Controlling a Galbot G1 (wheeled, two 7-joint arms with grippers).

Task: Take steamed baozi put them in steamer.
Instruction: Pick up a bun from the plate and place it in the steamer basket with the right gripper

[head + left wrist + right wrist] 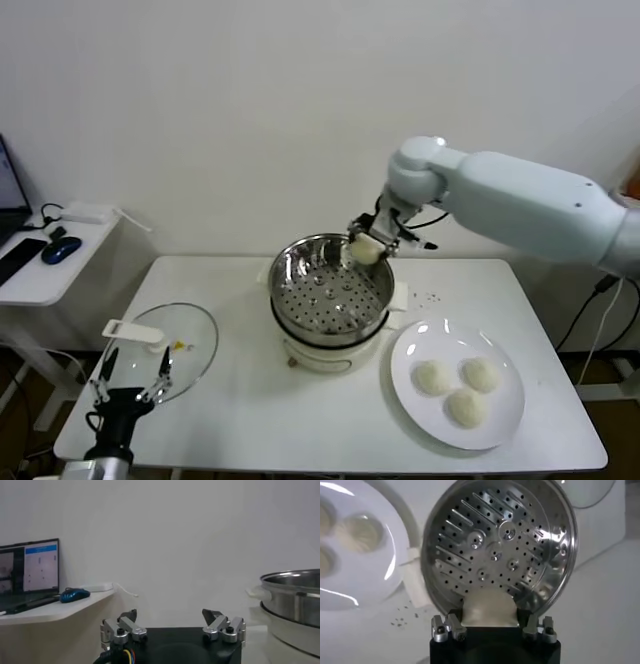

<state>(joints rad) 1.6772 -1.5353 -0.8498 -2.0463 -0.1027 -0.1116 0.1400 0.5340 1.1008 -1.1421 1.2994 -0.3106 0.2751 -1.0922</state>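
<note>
A: One baozi [366, 250] is held in the right gripper [368, 247], its jaws closed on the soft dough from both sides. It hangs over the far rim of the steamer [290, 262], not yet down inside.

B: And the other buns?

A: Three baozi [458, 388] sit on the white plate [410, 345], which lies on the tabletop [250, 420] just beside the cooker base [310, 358] on the robot's right. The perforated floor of the basket is bare; nothing has been placed in it.

B: Where's the left gripper [132, 388]?

A: Parked well above the near left edge of the tabletop, jaws spread wide and holding nothing, just in front of the glass lid [175, 350].

B: What could go wrong from here?

A: In the right wrist view the bun [489, 609] bulges between the fingers [449, 627], so I'd judge it soft and maybe sticky. If the jaws open where they are, it could strike the rim and roll outside, towards the wall. If it clings to one finger, it may drop crooked or lift away again with the arm. Lowering too steeply could also knock the gripper against the steel wall and shift the basket on its base.
</note>
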